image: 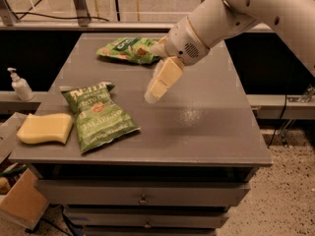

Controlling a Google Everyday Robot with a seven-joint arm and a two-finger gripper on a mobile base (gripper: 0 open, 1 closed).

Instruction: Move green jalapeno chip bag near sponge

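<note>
The olive-green jalapeno chip bag (99, 114) lies flat at the front left of the grey table (197, 127). Its left edge sits right beside the pale-yellow wavy sponge (45, 129), which is at the table's front left corner. My gripper (153, 93) hangs in the air above the table's middle, to the right of the bag and apart from it. It holds nothing. The white arm reaches in from the upper right.
A brighter green chip bag (129, 49) lies at the back of the table, behind the gripper. A white pump bottle (20, 85) stands on a ledge to the left. Drawers (142, 199) are under the tabletop. A cardboard box (22, 203) is on the floor at lower left.
</note>
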